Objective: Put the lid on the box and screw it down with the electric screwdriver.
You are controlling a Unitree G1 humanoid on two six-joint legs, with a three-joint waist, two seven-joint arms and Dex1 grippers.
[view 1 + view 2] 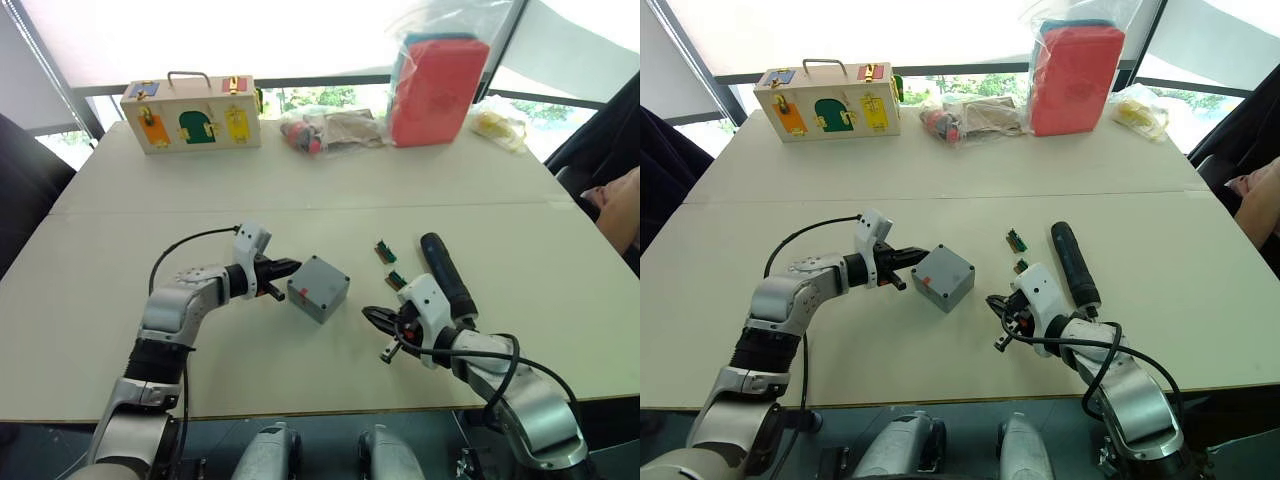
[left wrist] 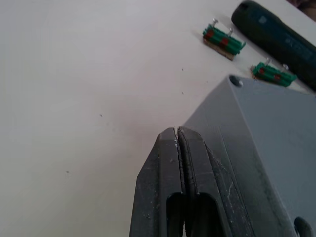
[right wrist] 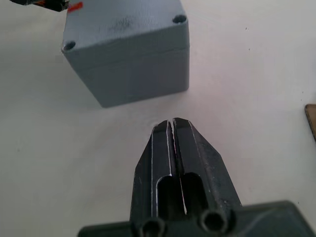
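The grey box [image 1: 318, 288] sits near the middle of the pale worktop [image 1: 120, 250], turned a bit so one corner points at the robot. The lid [image 3: 123, 22] is on top of the box, and you can see a thin line where they meet. There are small screw holes in the lid's corners. A little red mark shows on the side of the box that faces the left arm.

The left tool [image 1: 283, 272] is right at that side of the box. Its two black fingers [image 2: 180, 163] are pressed together, with nothing between them. From the left wrist view they lie against the edge of the box.

The right tool [image 1: 1000, 320] is near the box on the other side, but not touching it. Its fingers [image 3: 170, 148] are pressed together too, and they hold nothing. They point at the box.

The electric screwdriver [image 1: 447, 275] lies flat on the worktop, just past the right arm. No tool is touching it. Two small green pieces [image 1: 386, 250] with tiny screws lie between the screwdriver and the box.

At the far end of the worktop stands a wooden box [image 1: 192, 115] with coloured doors and a handle. Beside it are a clear bag of bits [image 1: 330, 130] and a red thing [image 1: 438, 88] in a plastic bag.
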